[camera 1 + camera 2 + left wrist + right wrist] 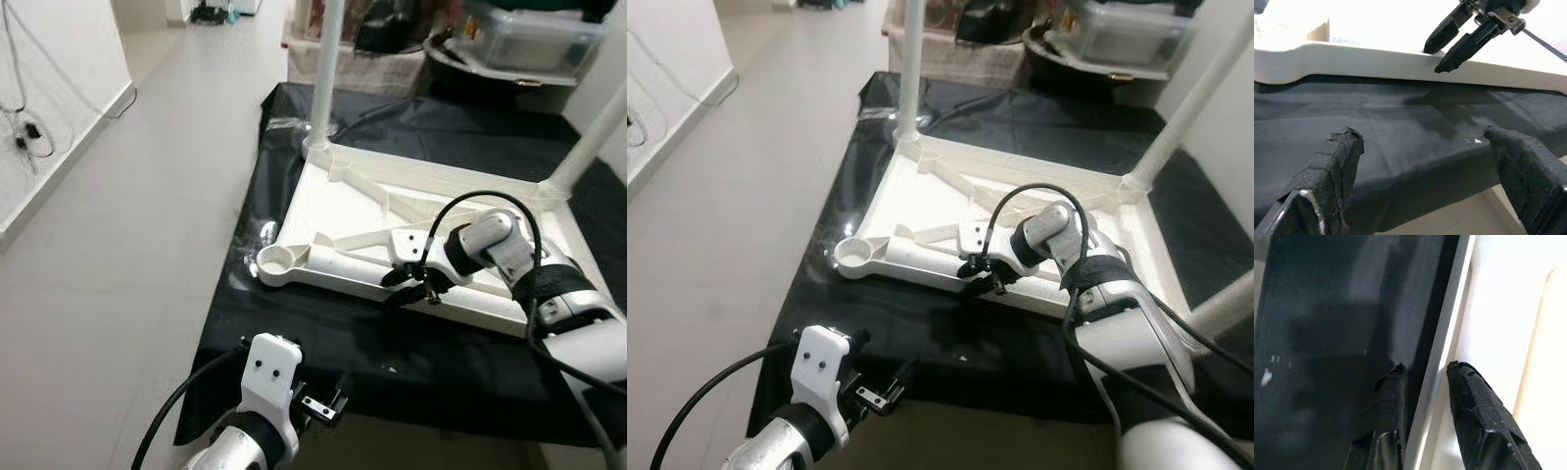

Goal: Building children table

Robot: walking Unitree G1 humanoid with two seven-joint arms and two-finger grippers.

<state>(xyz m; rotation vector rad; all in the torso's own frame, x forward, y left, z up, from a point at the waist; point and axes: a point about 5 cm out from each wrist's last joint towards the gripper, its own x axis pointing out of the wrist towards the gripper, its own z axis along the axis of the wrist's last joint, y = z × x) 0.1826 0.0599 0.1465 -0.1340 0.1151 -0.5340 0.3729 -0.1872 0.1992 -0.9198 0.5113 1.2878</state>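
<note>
Upturned white tabletop (411,211) lies mid black mat (323,338); your right claw (409,286) straddles its near rim, slightly parted, not yet clamped — seat deeper before closing; left claw (328,406) hovers wide open, empty, at mat's near edge.

The upturned children's table (392,211) is plain white all over, its legs (326,73) the same white, and it lies on a plain black cloth (294,333) with a dull sheen and a few pale specks. The floor (127,245) is pale grey, the wall (49,88) white. Both arms are silver-white, and the right hand (411,290) and left hand (328,406) have black fingers.
</note>
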